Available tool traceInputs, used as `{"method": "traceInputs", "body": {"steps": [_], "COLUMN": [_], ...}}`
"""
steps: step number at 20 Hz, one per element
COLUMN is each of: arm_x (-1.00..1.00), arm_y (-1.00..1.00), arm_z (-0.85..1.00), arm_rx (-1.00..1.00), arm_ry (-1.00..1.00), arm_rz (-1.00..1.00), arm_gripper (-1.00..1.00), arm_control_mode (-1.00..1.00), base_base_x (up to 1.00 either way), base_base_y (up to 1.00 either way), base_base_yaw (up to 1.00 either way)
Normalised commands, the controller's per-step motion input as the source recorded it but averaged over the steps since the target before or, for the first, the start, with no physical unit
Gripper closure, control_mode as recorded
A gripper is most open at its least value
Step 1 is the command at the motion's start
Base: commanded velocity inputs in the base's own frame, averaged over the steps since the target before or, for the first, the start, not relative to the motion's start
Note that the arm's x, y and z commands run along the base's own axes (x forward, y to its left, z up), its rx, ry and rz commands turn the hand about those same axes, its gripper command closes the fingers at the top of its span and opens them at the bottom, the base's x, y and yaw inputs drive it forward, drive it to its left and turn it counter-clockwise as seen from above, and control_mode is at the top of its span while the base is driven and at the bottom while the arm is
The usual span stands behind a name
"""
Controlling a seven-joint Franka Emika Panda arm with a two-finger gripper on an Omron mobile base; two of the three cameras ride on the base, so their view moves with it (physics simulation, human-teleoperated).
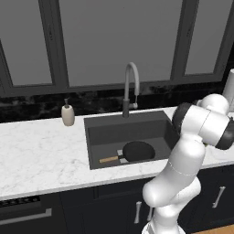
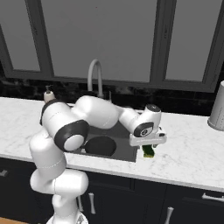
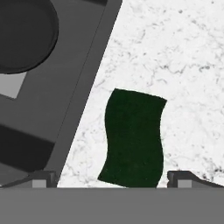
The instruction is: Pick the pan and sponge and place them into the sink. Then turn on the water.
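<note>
Arm: rises from the base, bends at a raised elbow, reaches forward and to the right.
Wrist: turned down, hand pointing at the surface below.
Gripper [image 2: 149,147]: low, directly beneath the wrist (mostly hidden by the hand in the right base view).
Fingertips [image 3: 41,178]: spread wide apart at the hand view's lower edge, nothing clamped between them.

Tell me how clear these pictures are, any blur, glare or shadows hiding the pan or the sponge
Left base view: even flat light, no glare; the pan is sharp against the sink floor, in mild shade. Right base view: the gripper casts no strong shadow; its body leaves most of the sponge in view. Hand view: crisp, with the sponge very dark and its surface detail lost.
</note>
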Motion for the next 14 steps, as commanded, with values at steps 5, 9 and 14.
{"method": "traceInputs", "body": {"steps": [5, 9, 14], "arm_x": [0.15, 0.14, 0.09], "arm_y": [-0.04, -0.17, -0.10], "arm_z": [-0.20, -0.17, -0.17], "arm_rx": [0.00, 0.00, 0.00], "arm_ry": [0.02, 0.00, 0.00], "arm_rz": [0.00, 0.01, 0.05], "arm_gripper": [-1.00, -1.00, -1.00], "arm_control_mode": [-1.00, -1.00, -1.00], "base_base_x": [0.00, 0.00, 0.00], "base_base_y": [0.00, 0.00, 0.00], "base_base_yaw": [0.00, 0.00, 0.00]}}
